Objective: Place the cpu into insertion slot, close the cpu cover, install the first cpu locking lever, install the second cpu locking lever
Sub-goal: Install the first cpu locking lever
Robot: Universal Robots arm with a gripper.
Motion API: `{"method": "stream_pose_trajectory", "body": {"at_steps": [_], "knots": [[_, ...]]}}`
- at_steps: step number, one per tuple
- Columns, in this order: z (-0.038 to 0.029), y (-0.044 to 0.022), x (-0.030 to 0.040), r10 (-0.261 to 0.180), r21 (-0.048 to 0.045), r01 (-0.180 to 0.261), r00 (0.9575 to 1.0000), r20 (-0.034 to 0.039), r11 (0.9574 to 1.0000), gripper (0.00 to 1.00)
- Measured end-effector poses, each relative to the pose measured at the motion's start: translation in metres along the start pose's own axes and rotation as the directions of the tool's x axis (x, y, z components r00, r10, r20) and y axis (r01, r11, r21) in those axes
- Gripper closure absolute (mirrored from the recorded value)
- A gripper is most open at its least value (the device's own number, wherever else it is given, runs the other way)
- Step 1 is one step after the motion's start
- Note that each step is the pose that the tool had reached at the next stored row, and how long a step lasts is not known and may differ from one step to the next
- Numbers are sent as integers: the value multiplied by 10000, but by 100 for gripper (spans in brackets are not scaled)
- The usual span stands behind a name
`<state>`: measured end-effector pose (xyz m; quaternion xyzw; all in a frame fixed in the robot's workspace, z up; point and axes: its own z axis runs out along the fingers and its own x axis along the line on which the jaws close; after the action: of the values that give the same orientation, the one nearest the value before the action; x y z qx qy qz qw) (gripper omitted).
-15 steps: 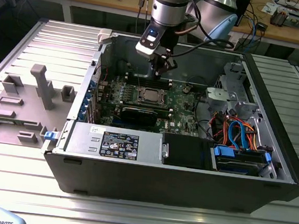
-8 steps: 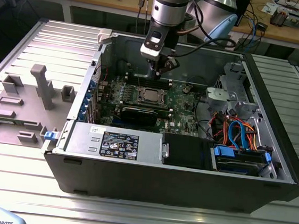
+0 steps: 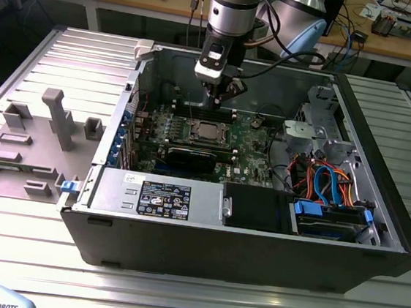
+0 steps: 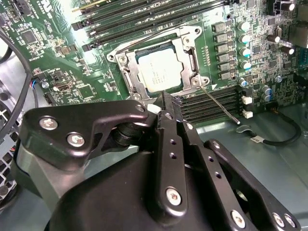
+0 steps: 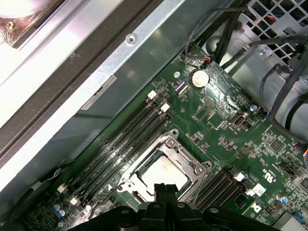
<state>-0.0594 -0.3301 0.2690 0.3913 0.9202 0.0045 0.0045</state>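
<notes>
Hovering over the open dark-grey metal computer case (image 3: 254, 255), the black two-fingered gripper (image 3: 222, 99) hangs above the green circuit motherboard (image 3: 255, 141), close to the rear wall of the case as the exterior view shows it. Its fingertips are pressed together with only a thin seam between them, and they hold nothing; both wrist views show this (image 4: 166, 102) (image 5: 165, 188).

Just beyond the fingertips lies the small flat square cpu with a silver-grey metal top (image 4: 158, 72) (image 5: 161, 173). It sits flat inside the square silver-rimmed insertion slot (image 4: 113, 57) near the middle of the board (image 3: 209, 131). The thin silver square-framed cpu cover (image 4: 188, 50) (image 5: 185, 161) lies down around the chip, whose top shows through the cover's window. The gripper is near the socket, but I cannot tell whether it touches it.

A thin silver metal lever rod (image 4: 220, 105) runs from one corner of the socket and slants away from the frame, crossing the long black memory slots (image 4: 211, 103) beside it. More long black slots (image 4: 144, 14) lie on the socket's opposite side. The case rests on a ribbed aluminium table (image 3: 191, 292).
</notes>
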Motion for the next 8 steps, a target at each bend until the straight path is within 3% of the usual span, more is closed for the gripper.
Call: {"method": "stream_pose_trajectory", "body": {"at_steps": [6,8], "knots": [[0,0,0,-337,-1,337,9994,-4,9994,89],[0,0,0,-929,-5,929,9957,-11,9957,89]]}}
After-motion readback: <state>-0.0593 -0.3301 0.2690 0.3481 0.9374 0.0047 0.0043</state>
